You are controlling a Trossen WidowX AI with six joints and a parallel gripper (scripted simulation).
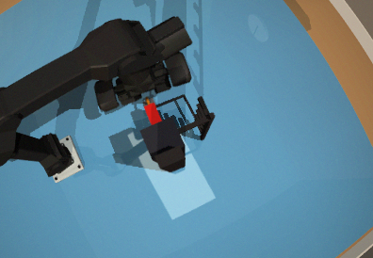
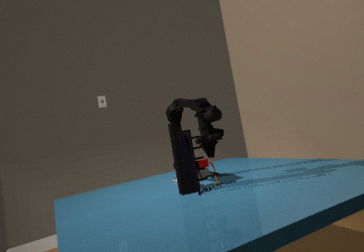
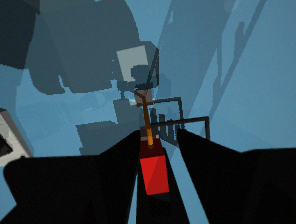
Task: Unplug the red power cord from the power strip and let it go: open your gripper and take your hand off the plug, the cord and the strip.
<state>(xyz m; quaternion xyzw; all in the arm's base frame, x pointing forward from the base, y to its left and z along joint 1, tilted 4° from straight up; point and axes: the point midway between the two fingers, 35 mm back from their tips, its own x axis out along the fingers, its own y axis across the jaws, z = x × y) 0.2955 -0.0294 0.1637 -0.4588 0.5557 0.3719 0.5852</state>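
Note:
The red plug [image 1: 153, 113] [image 2: 202, 163] [image 3: 155, 175] stands out from the side of a tall black upright unit [image 1: 162, 137] [image 2: 186, 171], which looks like the power strip. Whether its prongs are in a socket is hidden. Its orange cord [image 2: 215, 170] [image 3: 147, 120] leaves the outer end and curves down toward the table. My gripper [image 2: 211, 155] [image 3: 158, 134] points down, just above and slightly outward of the plug. Its fingers are partly open with nothing held between them. In the wrist view the plug shows between and below the fingertips. In the top view the hand hides the fingertips.
A thin black frame with bars [image 1: 205, 119] [image 3: 195, 120] stands beside the unit, close to my fingers. A grey block [image 2: 203, 173] sits under the plug. The arm's white base plate [image 1: 75, 166] is on the blue table [image 1: 264, 166] [image 2: 115, 212].

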